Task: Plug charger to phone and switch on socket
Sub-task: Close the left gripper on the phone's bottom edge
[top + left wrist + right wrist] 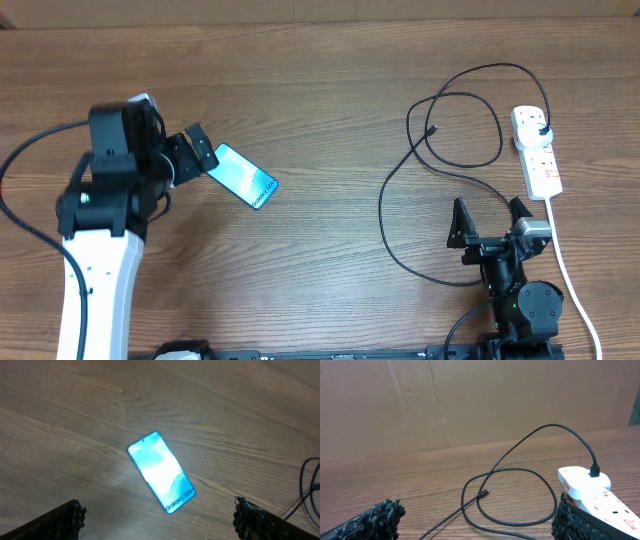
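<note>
The phone [243,176] lies flat on the wooden table with its blue-teal screen up; it also shows in the left wrist view [161,470], black text at its near end. My left gripper [199,153] is open, just left of the phone and not touching it; its fingertips frame the left wrist view [157,522]. The charger cable [452,165] loops on the right, its connector tip [432,130] free on the table, its black plug [540,127] in the socket [537,150]. My right gripper [488,219] is open below the loops; cable [520,515] and socket [590,487] lie ahead.
The socket's thick white cord [572,285] runs down the right side past the right arm's base. A brown cardboard wall [470,400] stands behind the table. A black arm cable [25,160] arcs at the far left.
</note>
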{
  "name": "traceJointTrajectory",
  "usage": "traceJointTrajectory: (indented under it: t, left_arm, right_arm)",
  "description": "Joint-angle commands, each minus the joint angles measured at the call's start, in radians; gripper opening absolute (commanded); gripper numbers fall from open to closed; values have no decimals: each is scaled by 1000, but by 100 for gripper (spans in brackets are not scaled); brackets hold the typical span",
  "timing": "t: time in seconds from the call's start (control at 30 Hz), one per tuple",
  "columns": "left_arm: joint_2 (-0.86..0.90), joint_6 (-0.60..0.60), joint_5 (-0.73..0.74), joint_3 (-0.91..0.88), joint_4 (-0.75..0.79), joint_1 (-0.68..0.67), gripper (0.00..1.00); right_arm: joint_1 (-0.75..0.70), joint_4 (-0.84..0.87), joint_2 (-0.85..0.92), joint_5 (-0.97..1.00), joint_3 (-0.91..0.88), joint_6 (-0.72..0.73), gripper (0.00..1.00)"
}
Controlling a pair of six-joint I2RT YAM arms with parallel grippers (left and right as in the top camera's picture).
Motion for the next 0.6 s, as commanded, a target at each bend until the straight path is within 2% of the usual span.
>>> traceJointTrajectory:
  t: [0.0,0.1,0.3,0.4,0.47,0.5,0.57]
  left_arm:
    - [61,-72,-28,91,-56,5,100]
    - [102,-85,-21,126,-101,5,100]
    - [126,-84,56,129,-105,5,99]
    - [126,-86,47,125,-108,5,100]
    - [127,-102,99,124,-108,5,100]
    - [127,-126,126,124,-110,5,100]
    - [127,-277,133,124,-137,-3,100]
  right_arm:
    - [8,6,-9,-5,-11,-4,100]
    - [8,6,-9,-5,-11,-4,100]
    - [8,6,-9,-5,-11,-4,100]
    - [8,6,-9,-5,-11,-4,100]
    - [8,6,-9,-5,-11,-4,100]
    - [8,6,-9,-5,-11,-4,100]
    - [8,6,-9,-5,-11,-4,100]
